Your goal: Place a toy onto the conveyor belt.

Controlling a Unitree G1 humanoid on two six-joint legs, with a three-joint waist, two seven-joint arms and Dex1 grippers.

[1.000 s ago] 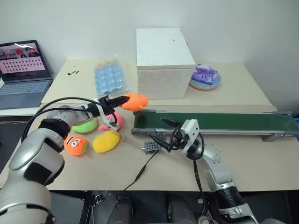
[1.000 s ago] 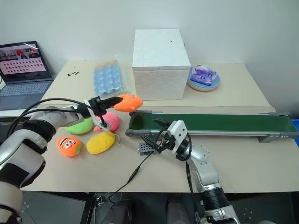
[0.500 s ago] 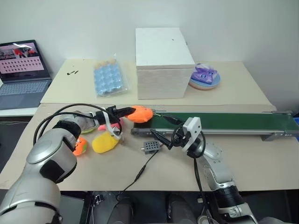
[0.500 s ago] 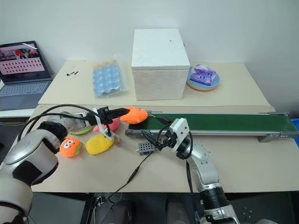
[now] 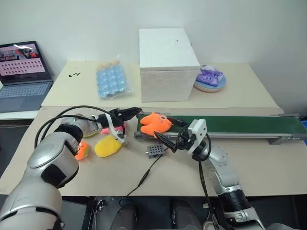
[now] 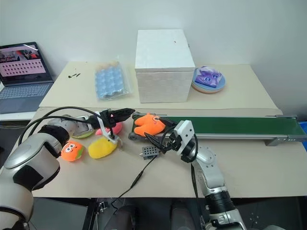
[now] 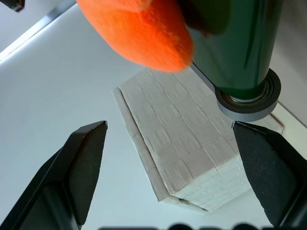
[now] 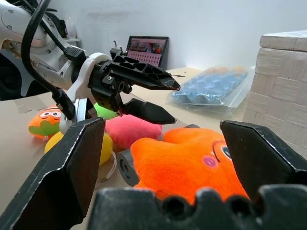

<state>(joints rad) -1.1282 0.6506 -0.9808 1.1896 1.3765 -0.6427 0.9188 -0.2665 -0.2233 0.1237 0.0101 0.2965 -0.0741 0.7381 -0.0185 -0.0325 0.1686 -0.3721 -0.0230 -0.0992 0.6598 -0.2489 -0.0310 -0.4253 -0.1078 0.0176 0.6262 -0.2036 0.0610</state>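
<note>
The toy (image 5: 154,123) lay on the left end of the conveyor belt (image 5: 230,125), free of any grip. Just left of the toy, the left end effector (image 5: 130,113) stood released, fingers spread. Just right of the toy, the right end effector (image 5: 165,137) gaped too, holding nothing.

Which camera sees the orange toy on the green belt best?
The right wrist view: the toy is big and close there. Both eye views show it small at the conveyor belt's left end; the left wrist view catches just an edge.

Bright-orange toy (image 5: 154,124); dark-green conveyor belt (image 5: 240,125); white box (image 5: 168,64).
</note>
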